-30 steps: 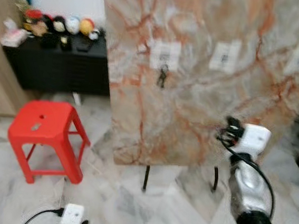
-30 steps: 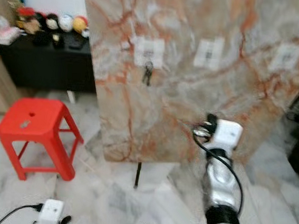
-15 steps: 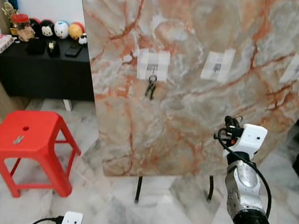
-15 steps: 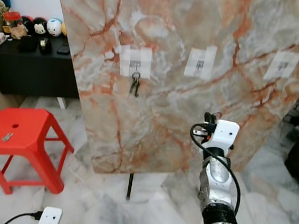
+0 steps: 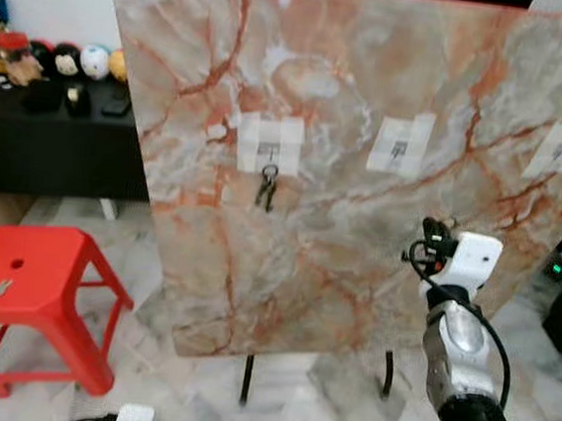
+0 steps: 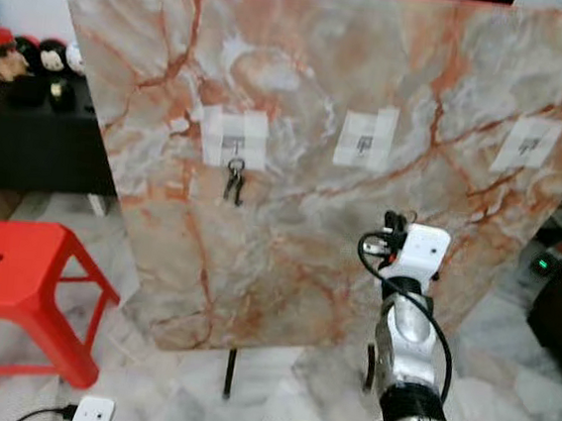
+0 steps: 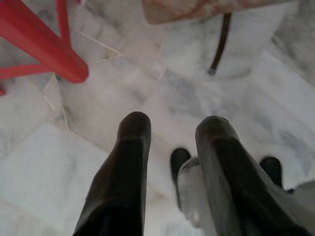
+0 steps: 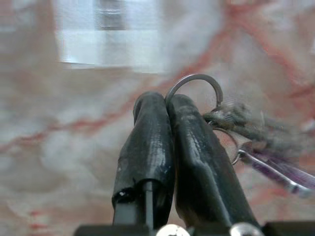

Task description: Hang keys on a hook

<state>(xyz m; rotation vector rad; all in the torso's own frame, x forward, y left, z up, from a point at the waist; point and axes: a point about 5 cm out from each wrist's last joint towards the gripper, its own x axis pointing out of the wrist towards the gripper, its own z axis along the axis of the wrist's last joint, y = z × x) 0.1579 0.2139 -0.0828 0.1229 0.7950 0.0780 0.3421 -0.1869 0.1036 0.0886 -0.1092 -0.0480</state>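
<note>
The right end effector [image 8: 165, 105] is raised in front of the big upright board with its orange-veined marble pattern [image 5: 341, 206], and its two long black fingers [image 8: 147, 142] are pressed together on the thin steel split ring [image 8: 194, 83] of a small bunch of metal keys [image 8: 261, 147]. The ring arches up past the fingertips while the keys dangle off to one side, one with a purple-tinted blade. This is a light, hard, slick load; the keys will likely swing and chatter on any quick move, and the wire ring could rotate or slide in a pinch this narrow. Holding the ring itself looks like the right call, since it leaves the open loop clear to drop over a hook. Straight ahead in the right wrist view sits a white taped patch with a small metal hook [image 8: 109, 14], blurred but close. From the head views, that is probably the middle white patch and hook [image 5: 400, 145], near the raised arm; the leftmost hook [image 5: 270, 152] already carries another dark bunch of keys [image 5: 266, 187], and a third patch [image 5: 561, 153] sits further right. The left end effector [image 7: 167, 128] hangs low over the pale marble floor [image 7: 98, 108], fingers spread and holding nothing, beside a red plastic stool [image 5: 24, 290].
</note>
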